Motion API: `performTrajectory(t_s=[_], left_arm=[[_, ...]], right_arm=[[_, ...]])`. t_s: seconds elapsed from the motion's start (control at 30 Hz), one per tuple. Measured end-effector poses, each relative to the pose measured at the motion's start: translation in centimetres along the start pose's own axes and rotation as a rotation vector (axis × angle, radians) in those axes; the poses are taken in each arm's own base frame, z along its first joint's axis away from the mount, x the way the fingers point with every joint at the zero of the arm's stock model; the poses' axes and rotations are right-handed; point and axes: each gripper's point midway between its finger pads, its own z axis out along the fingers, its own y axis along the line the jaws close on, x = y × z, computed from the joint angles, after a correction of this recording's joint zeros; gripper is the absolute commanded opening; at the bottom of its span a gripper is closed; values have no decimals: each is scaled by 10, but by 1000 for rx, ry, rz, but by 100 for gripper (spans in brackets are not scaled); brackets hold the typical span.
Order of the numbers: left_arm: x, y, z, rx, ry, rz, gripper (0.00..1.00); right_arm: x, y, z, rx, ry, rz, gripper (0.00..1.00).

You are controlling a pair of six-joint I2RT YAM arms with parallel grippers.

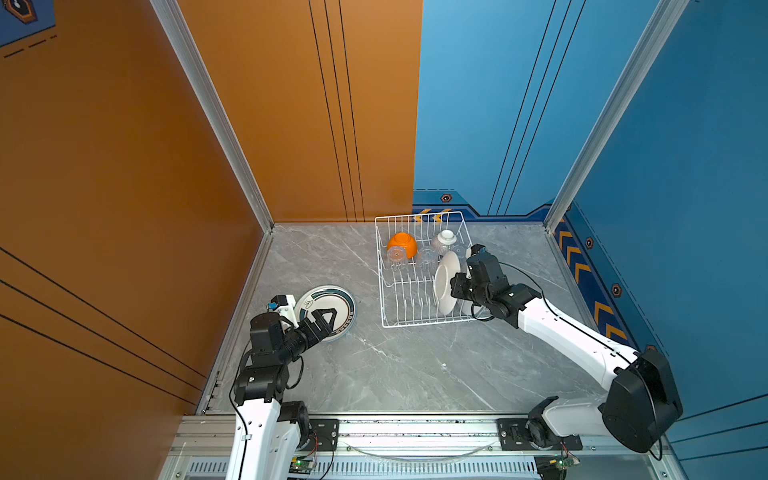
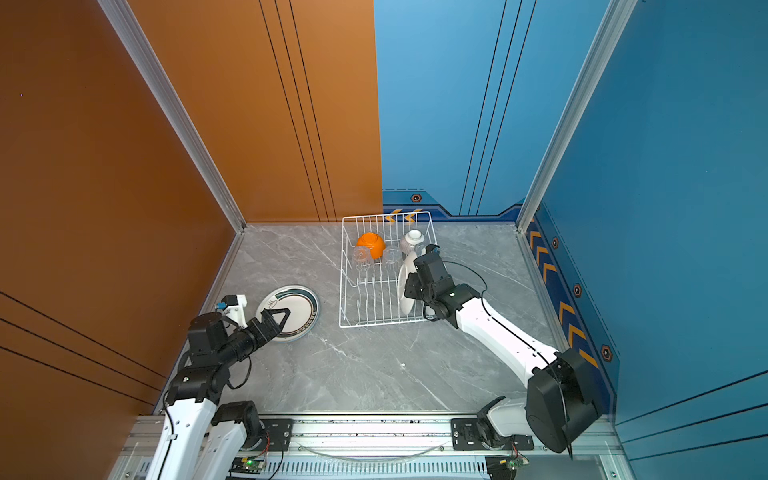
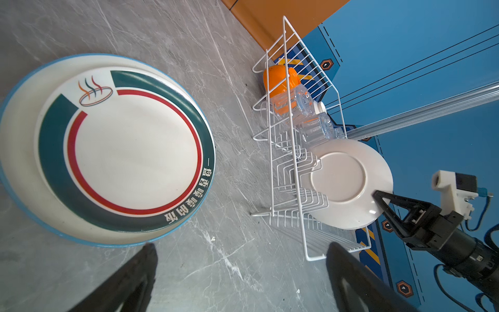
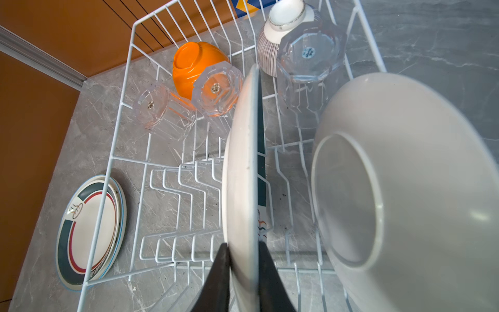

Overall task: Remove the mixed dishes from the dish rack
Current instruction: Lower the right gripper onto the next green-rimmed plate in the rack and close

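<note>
While the dish rack [image 1: 409,297] is carrying most of its load, we are working it from both flanks. Well to the left of the rack, our left gripper [image 1: 329,319] is hanging spread wide just above the stacked plates [image 3: 129,154]. These are lying flat on the tabletop [image 1: 395,374]. We are judging that they are piled there so the unloaded plates take one spot and leave room for the bowls and glasses.

Inside the rack, at its far end, the orange bowl [image 1: 402,244] and the ribbed bowl [image 1: 444,241] are sitting mouth down. The clear glasses [image 4: 216,89] are standing inverted beside them, presumably for draining.

On the rack's right side, our right gripper [image 4: 243,244] is pinching the rim of the upright plate [image 4: 240,162], one finger on each face. We are guessing the prongs are leaving only that edge free to grasp. Just right of it, a second plate [image 4: 418,175] is leaning inside the rack, waiting its turn.
</note>
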Motion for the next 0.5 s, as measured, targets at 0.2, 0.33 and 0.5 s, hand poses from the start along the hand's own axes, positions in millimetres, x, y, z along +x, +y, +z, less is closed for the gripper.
performTrajectory(t_s=[0.2,0.33,0.5], left_arm=[[-4,3,-1,5,-9,-28,98],[-7,2,-1,16,-21,-32,98],[-10,-1,-2,32,-29,-27,98]], right_arm=[[-5,7,4,-20,-7,2,20],[-1,2,13,2,7,6,21],[2,0,18,9,20,4,19]])
